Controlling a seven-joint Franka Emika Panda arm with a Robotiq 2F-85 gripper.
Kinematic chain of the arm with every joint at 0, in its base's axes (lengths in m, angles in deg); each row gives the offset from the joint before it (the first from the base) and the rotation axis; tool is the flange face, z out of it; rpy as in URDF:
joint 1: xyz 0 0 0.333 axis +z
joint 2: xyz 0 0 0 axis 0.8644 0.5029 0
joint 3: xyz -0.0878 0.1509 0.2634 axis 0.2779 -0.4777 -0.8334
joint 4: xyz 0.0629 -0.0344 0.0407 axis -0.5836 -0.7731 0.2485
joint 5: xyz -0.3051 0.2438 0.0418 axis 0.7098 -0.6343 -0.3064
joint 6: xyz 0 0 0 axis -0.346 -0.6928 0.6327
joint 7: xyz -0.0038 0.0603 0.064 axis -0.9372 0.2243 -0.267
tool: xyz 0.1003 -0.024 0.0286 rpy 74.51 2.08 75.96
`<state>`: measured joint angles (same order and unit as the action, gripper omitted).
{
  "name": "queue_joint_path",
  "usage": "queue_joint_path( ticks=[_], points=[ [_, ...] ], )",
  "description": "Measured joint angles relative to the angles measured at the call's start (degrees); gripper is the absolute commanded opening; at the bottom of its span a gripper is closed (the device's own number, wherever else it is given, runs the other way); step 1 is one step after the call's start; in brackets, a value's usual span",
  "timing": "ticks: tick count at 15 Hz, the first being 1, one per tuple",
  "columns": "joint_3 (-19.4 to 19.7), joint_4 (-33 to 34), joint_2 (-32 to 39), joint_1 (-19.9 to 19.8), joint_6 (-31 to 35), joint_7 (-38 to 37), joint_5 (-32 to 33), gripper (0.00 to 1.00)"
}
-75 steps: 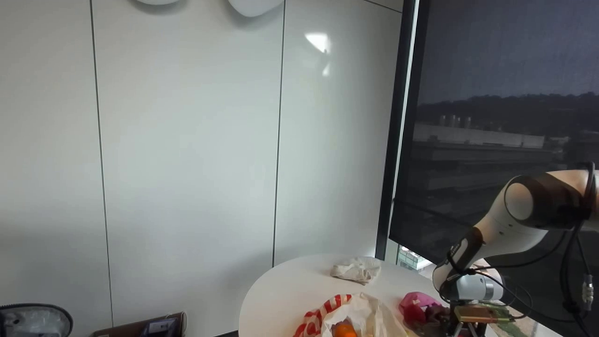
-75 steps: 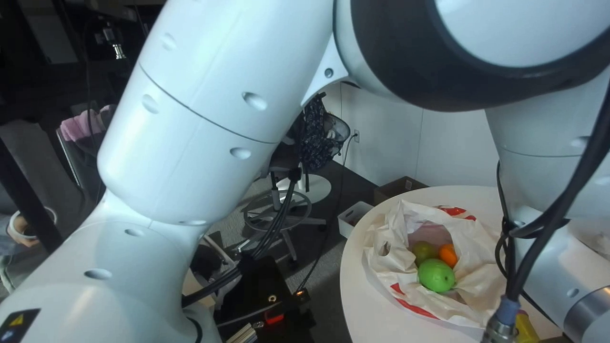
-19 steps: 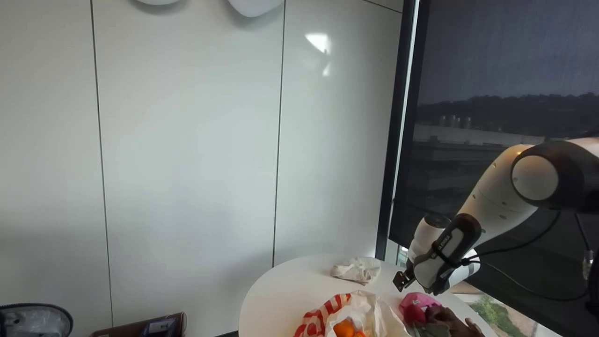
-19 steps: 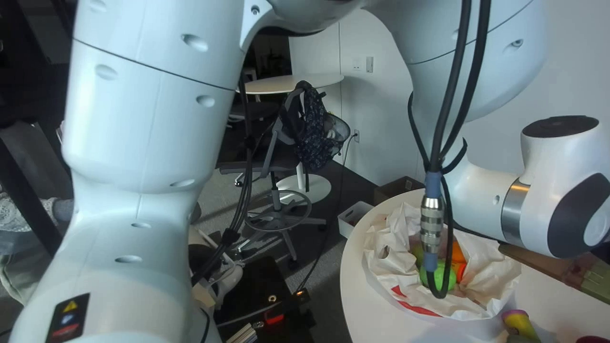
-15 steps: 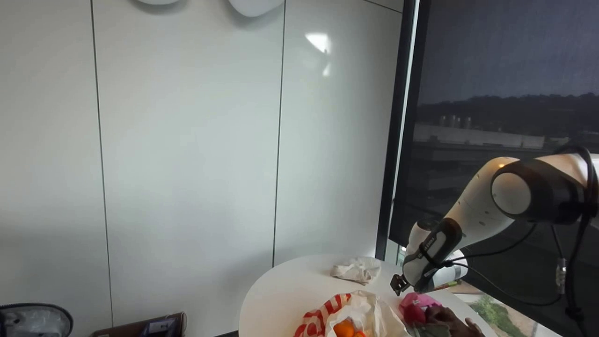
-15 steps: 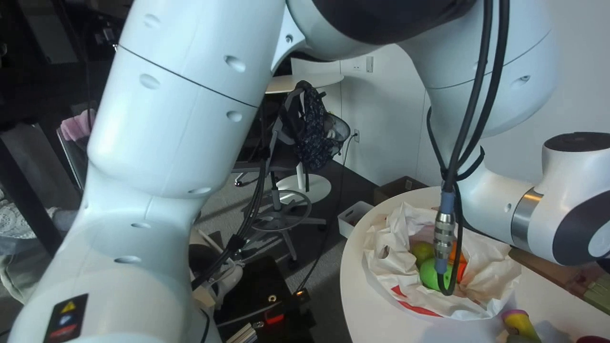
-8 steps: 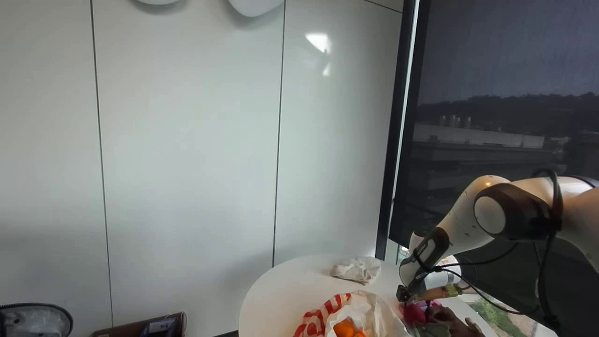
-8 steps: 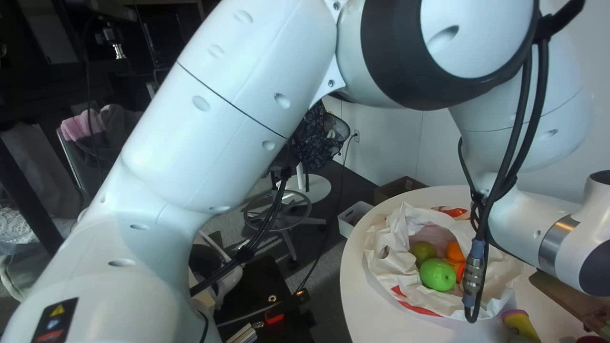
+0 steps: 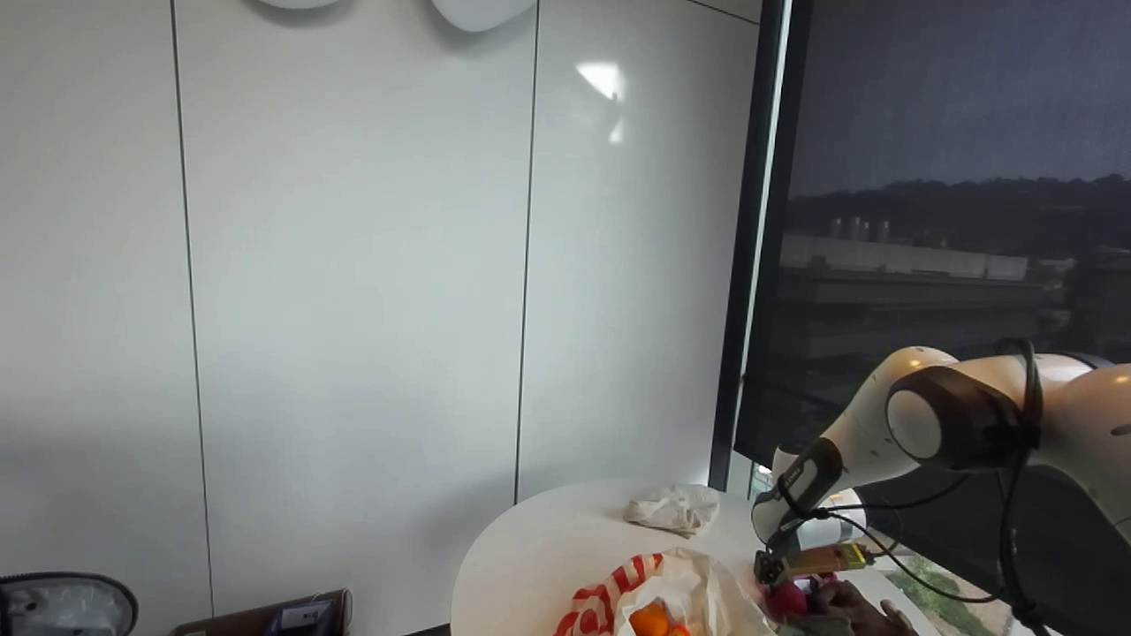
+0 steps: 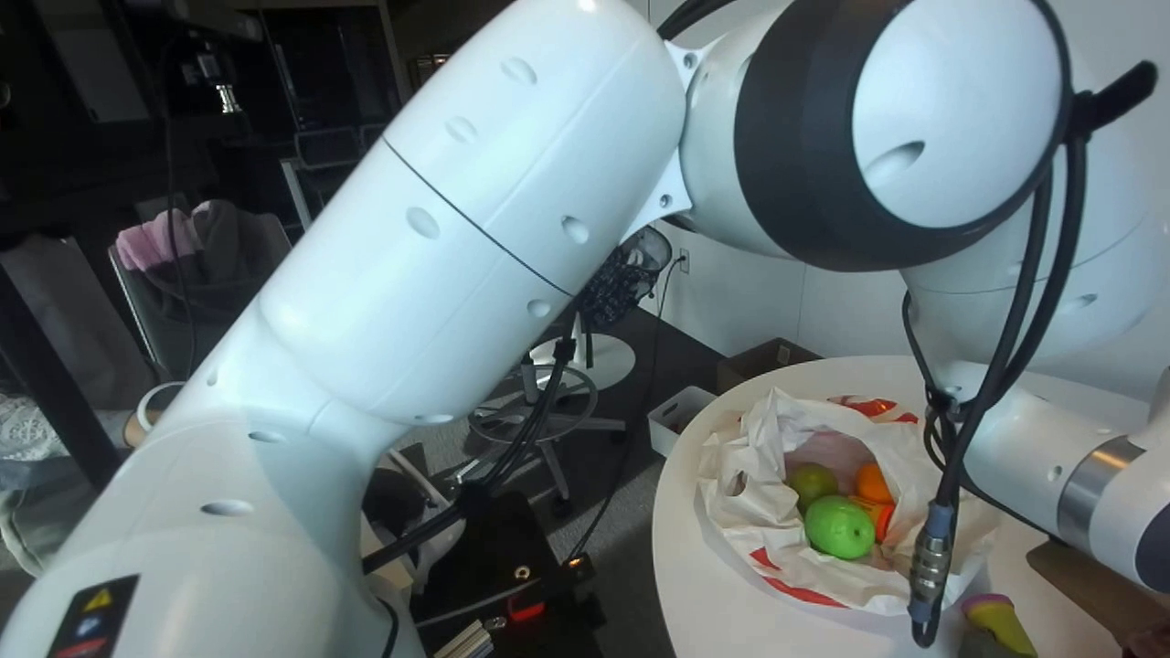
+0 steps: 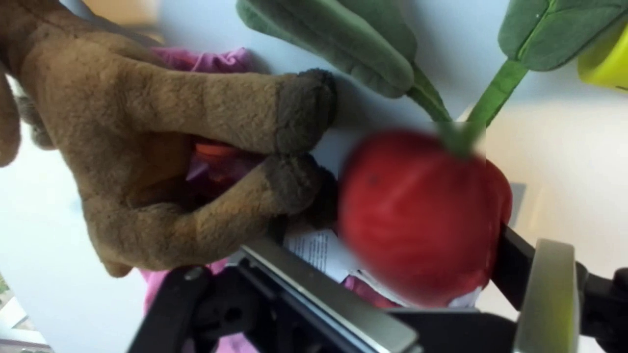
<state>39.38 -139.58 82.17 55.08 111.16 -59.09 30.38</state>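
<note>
a fuzzy brown plush (image 11: pixel 113 147), cut off at left, overlaps pink cloth (image 11: pixel 223 60) beside a white label (image 11: pixel 314 247), its print too small to read. the pincer (image 11: pixel 431 284) stands spread, a blurred, green-leaved red plush (image 11: pixel 417 215) showing between its fingers, contact unclear; rightmost, a yellow object (image 11: pixel 607 61) is cropped.

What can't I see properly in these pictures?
Red toy: mostly blurred in the wrist view, so whether the end effector grips it is unclear.
Brown stuffed toy: cut off by the wrist view's left edge.
White label: print too small to read in the wrist view.
Whatever lies under the green fruit: hidden by that fruit in an exterior view.
</note>
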Motion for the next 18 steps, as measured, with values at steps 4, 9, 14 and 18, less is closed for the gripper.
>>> queue_joint_path(
  ticks=[4,9,14,18],
  points=[
    [-1.1,0.39,0.03,-0.58,-1.37,0.02,-0.04,0.35],
    [-2.8,0.59,-0.72,-2.27,-4.91,0.6,-1.17,0.11],
    [-6.36,-0.44,-4.76,-6.78,-11.51,5.74,-5.34,0.09],
    [-9.1,-5.79,-12.68,-10.79,-13.97,14.3,-8.22,0.11]
  ],
)
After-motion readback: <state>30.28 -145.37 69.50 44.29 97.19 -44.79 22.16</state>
